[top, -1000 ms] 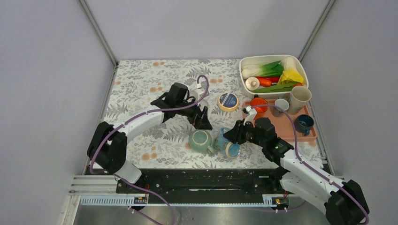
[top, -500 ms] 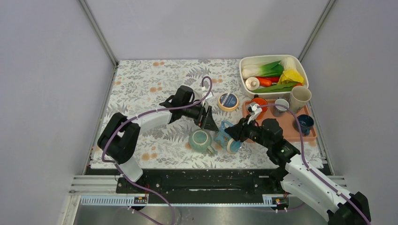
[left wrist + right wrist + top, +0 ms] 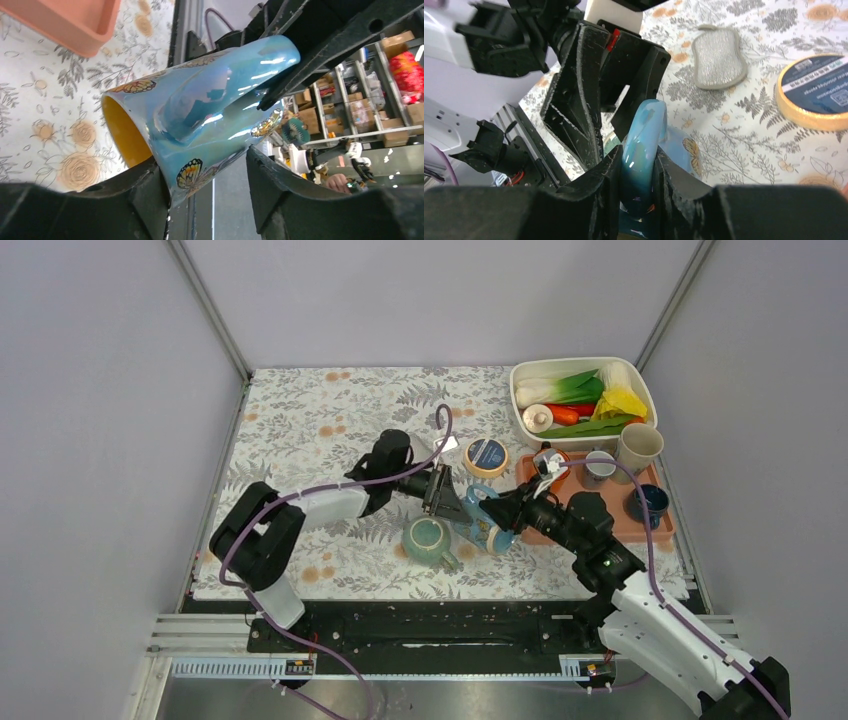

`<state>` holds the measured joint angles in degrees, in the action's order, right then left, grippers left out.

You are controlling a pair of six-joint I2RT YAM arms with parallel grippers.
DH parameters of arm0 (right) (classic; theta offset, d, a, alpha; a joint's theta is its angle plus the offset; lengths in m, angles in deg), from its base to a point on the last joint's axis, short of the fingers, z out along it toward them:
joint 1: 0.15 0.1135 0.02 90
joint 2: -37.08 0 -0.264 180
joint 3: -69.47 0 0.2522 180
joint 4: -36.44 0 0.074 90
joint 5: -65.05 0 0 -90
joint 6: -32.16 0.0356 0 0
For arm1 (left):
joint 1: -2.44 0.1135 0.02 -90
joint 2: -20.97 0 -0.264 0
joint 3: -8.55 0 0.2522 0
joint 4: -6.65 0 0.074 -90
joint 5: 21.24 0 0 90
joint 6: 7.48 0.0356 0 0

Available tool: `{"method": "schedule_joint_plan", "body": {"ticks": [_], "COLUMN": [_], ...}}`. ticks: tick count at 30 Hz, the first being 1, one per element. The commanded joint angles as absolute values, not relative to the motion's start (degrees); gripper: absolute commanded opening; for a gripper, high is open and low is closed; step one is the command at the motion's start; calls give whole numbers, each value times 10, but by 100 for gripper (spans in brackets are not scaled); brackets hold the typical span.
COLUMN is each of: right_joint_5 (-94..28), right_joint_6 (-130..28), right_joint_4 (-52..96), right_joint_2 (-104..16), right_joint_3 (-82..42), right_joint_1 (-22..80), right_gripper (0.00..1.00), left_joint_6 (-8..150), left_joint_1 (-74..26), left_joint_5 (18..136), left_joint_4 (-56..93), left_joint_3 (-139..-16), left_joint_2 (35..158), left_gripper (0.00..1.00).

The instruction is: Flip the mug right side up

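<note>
Step in hand: we judge this to be a mid-air handover or regrasp. The mug (image 3: 483, 523) is caught between both arms and is not yet upright.
Mug position: it is just off the middle of the table toward 4 o'clock. The green upside-down mug is near it at 8 o'clock, the tape roll (image 3: 487, 457) at 12 o'clock and the salmon tray (image 3: 655, 530) at 3 o'clock.
Mug attitude: it is tipped on its side and looks lifted clear of the cloth. In the top view its base faces about 5 o'clock.
Right gripper (image 3: 638, 155): the fingers are clamped on the blue handle, one on each side.
Left gripper (image 3: 202, 160): the fingers stand apart with the mug's body between them. One touches the wall and the other is just beside it. We cannot tell whether they are pressing.
Next move: we think one arm must take a sure hold before the other lets go. The mug then needs rolling until its mouth faces up, and setting down on bare cloth away from the green mug.
Risk: the glaze is slick, so the mug could slip during the swap.
</note>
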<state>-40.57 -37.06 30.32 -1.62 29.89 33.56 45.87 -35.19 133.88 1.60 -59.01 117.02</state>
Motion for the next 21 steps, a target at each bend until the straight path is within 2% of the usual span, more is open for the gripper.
{"method": "schedule_joint_plan", "body": {"ticks": [1, 3, 4, 5, 8, 14, 16, 17, 18, 20, 21], "right_joint_5": [-385, -389, -389, -389, -390, -371, -346, -331, -315, -293, -285], "right_joint_6": [-367, -361, -357, -351, -333, -354, -365, -370, -375, -384, -387], "right_joint_4": [441, 452, 454, 460, 481, 420, 385, 363, 342, 309, 298], "right_joint_2": [-1, -6, -9, -13, -20, -12, -4, 3, 7, 12, 13], "right_joint_3": [265, 274, 278, 285, 306, 306, 298, 291, 286, 277, 274], "right_joint_1": [338, 338, 339, 338, 338, 338, 339, 338, 338, 338, 339], "right_gripper": [0, 0, 0, 0, 0, 1, 14, 24, 30, 43, 48], "left_joint_6": [115, -77, -117, -151, -155, -123, -48, 32, 160, 552, 656], "left_joint_1": [-357, -357, -357, -358, -359, -359, -357, -357, -356, -374, -392], "left_joint_5": [1424, 1422, 1422, 1426, 1436, 1434, 1430, 1414, 1388, 1238, 1183], "left_joint_4": [-429, -665, -710, -715, -716, -666, -556, -445, -287, 191, 278], "left_joint_3": [-554, -562, -578, -591, -603, -594, -592, -589, -596, -672, -687], "left_joint_2": [1171, 1211, 1231, 1245, 1259, 1230, 1205, 1181, 1153, 1085, 1061], "left_gripper": [53, 44, 36, 25, 1, 0, 0, 0, 0, 0, 0]}}
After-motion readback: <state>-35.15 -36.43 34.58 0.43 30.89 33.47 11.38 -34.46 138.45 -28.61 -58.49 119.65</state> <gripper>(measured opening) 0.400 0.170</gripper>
